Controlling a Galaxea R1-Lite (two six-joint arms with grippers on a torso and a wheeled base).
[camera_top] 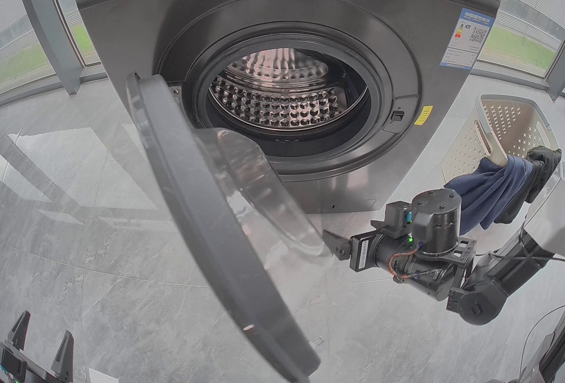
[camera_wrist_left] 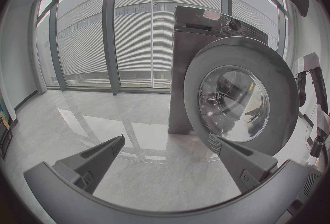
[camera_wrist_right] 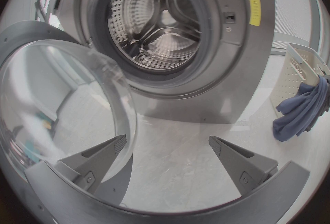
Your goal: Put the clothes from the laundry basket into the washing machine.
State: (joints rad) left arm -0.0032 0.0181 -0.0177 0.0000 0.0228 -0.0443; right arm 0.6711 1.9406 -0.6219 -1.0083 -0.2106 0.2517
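The washing machine (camera_top: 282,19) stands with its door (camera_top: 194,213) only partly open and its drum (camera_top: 282,96) bare, so the opening step is still in hand and the fetching of the first piece is yet to come. None of the laundry is loaded yet.

In the head view the laundry basket (camera_top: 512,119) sits at about three o'clock, upright on the floor beside the machine's corner. A blue garment (camera_top: 488,190) hangs over its near rim, and a dark garment (camera_top: 544,160) lies just behind it. The right gripper (camera_top: 335,246) hangs low at about five o'clock, its claw spread and holding nothing, with its tips just beside the door's glass bowl. Whether they touch the glass I cannot tell. The left gripper (camera_top: 46,328) waits at seven o'clock, also spread and empty.

The next move, as I judge it, calls for the right arm to go on toward the left and swing the door wider open. It then has to fetch the first piece and carry it past the door's edge into the drum without snagging.

From the head the drum's floor is hidden behind the seal's lip. The right wrist view looks straight in and finds the paddles and the floor bare. The left wrist view gives the door's outer face and the machine's side panel — parts turned away from the head.
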